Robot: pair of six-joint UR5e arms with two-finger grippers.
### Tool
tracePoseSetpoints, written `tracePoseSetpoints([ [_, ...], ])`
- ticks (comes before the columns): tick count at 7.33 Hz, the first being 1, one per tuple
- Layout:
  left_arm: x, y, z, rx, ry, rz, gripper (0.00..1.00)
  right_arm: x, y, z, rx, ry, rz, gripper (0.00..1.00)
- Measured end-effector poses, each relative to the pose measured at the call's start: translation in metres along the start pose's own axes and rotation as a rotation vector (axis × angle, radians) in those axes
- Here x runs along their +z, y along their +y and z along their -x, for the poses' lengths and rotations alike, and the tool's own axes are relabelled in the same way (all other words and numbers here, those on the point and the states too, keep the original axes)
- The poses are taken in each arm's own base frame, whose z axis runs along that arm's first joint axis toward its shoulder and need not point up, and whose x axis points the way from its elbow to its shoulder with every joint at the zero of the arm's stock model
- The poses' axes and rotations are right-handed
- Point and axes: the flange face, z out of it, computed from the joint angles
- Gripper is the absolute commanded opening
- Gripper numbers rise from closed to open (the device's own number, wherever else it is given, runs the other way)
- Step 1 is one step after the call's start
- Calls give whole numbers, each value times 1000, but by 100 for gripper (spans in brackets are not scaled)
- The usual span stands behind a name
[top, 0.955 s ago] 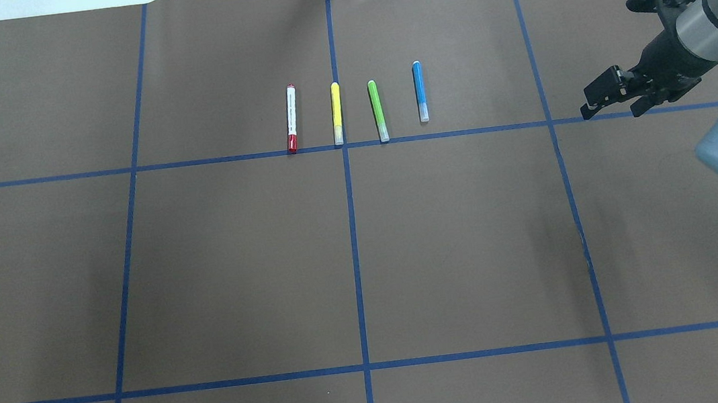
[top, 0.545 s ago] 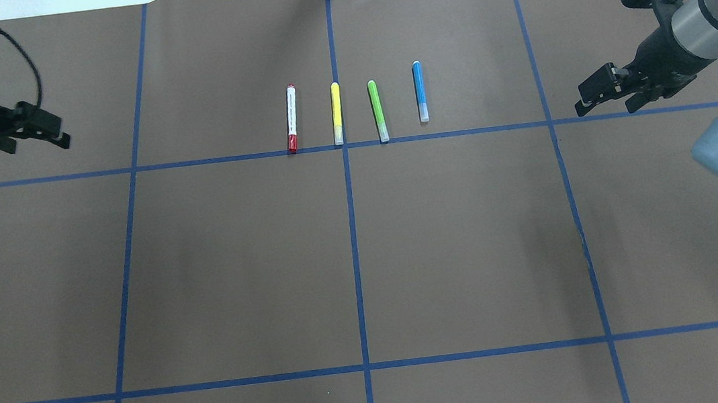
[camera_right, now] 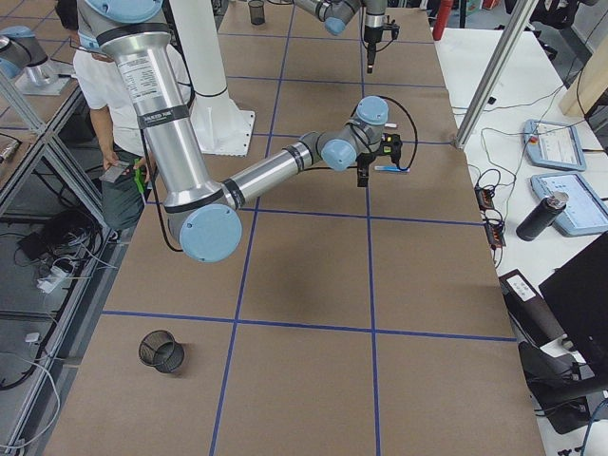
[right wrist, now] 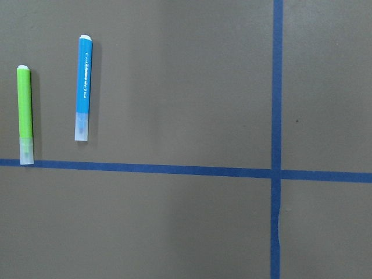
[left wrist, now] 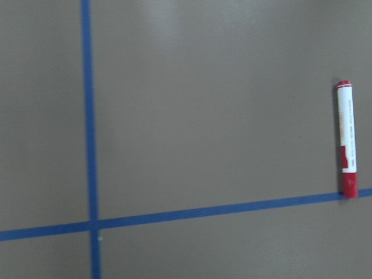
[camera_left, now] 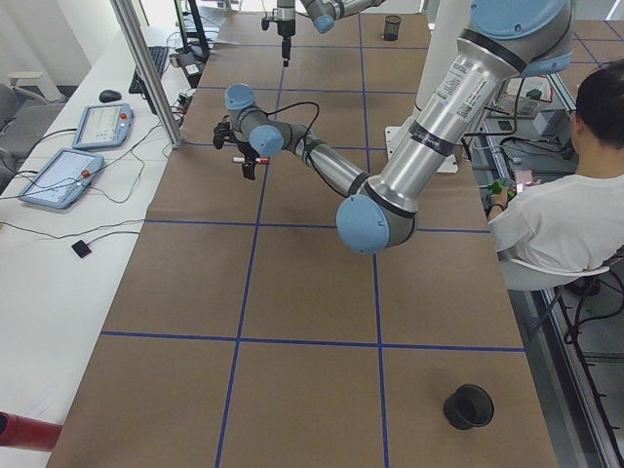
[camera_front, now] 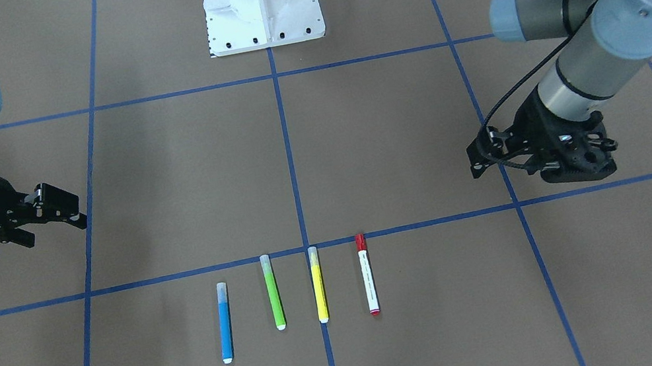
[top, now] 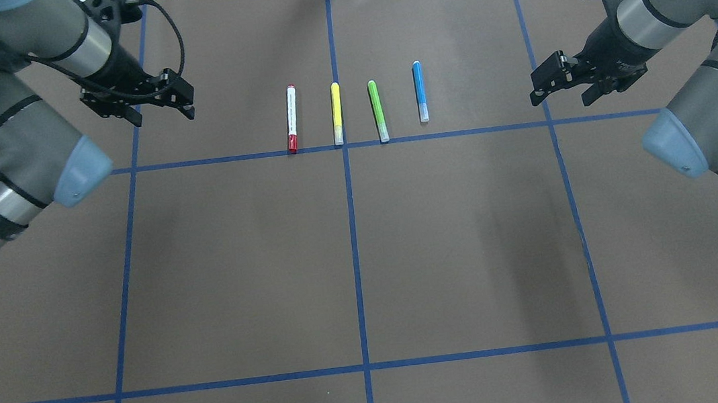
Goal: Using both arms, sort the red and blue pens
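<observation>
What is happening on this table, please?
Nothing is being held yet. Four markers lie side by side on the brown table: the red marker, a yellow marker, a green marker and the blue marker. The left gripper hangs open beside the red end of the row, and the right gripper hangs open beside the blue end. Neither touches a marker.

I see the red pen (top: 291, 118) just left of the yellow marker (top: 336, 113), the green marker (top: 378, 110) and blue pen (top: 419, 91) right of it, gaps narrow; farther out, open bench (top: 352, 263) runs to the left pincer (top: 187, 103) and right pincer (top: 535, 90).
</observation>
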Motion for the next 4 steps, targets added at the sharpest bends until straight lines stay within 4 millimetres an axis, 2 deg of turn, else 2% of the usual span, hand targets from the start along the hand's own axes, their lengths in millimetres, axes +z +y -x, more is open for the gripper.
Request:
tracePoseSetpoints([
  [1, 23, -19, -41, 12, -29, -2, 98, 8, -8, 10, 2, 7, -4, 99],
  [2, 45, -32, -75, 30, -54, -15, 95, 15, -20, 20, 8, 16, -9, 99],
  [4, 78, -52, -107, 69, -67, -57, 82, 27, -40, 30, 15, 48, -33, 99],
])
